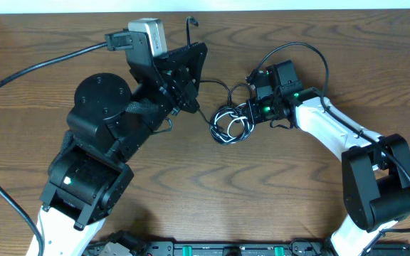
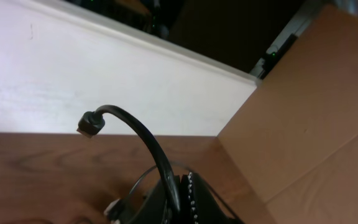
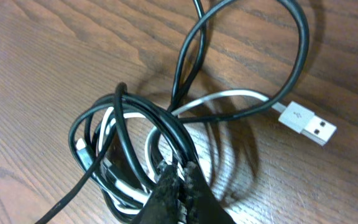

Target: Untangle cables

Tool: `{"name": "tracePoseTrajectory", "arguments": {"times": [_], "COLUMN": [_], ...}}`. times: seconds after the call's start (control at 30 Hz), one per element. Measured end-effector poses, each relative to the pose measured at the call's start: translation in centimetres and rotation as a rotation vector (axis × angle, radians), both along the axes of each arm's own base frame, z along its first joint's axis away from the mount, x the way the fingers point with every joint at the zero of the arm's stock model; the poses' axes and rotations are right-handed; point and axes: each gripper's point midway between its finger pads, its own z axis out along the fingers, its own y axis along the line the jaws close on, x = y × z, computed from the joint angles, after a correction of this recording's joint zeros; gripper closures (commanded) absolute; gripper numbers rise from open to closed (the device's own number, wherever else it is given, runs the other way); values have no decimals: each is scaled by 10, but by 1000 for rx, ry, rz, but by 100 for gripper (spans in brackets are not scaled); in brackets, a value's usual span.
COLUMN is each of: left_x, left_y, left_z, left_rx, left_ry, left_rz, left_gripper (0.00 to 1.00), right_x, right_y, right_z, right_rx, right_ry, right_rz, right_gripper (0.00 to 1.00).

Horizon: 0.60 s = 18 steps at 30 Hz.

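The cables (image 1: 230, 124) lie as a small tangle of black and white loops in the middle of the table. My left gripper (image 1: 191, 48) is raised behind the tangle. In its wrist view the left gripper (image 2: 182, 183) is shut on a black cable (image 2: 148, 140), and that cable's plug end (image 2: 89, 123) curves up free. My right gripper (image 1: 244, 114) reaches into the tangle from the right. Its wrist view shows the right gripper (image 3: 179, 169) shut, its tips among the black strands (image 3: 166, 134) of the coil. A white USB plug (image 3: 306, 123) rests on the wood beside the loops.
A thick black arm wire (image 1: 34, 67) sweeps across the table's left side. A white board (image 2: 104, 81) stands beyond the table's far edge, and a cardboard wall at its side. A black rail (image 1: 226, 249) runs along the front edge.
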Motion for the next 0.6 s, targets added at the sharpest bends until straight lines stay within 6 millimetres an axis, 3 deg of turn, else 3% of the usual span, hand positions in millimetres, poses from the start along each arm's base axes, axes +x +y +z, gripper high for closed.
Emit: {"name": "tracePoseTrajectory", "arguments": {"times": [0.2, 0.47, 0.6], "left_x": [4, 12, 13], "left_y": [0, 13, 29], "left_z": [-13, -47, -68], "left_rx": [43, 131, 191], "left_ry": [28, 131, 201], "left_rz": [6, 94, 174], "left_gripper": [92, 92, 92], "right_x": [-1, 4, 2], "right_y": [-2, -2, 9], "right_z": [14, 89, 81], "right_rx": [30, 99, 65], "right_ry": [-8, -181, -190], "right_rz": [-1, 8, 37], "right_gripper": [99, 91, 88]}}
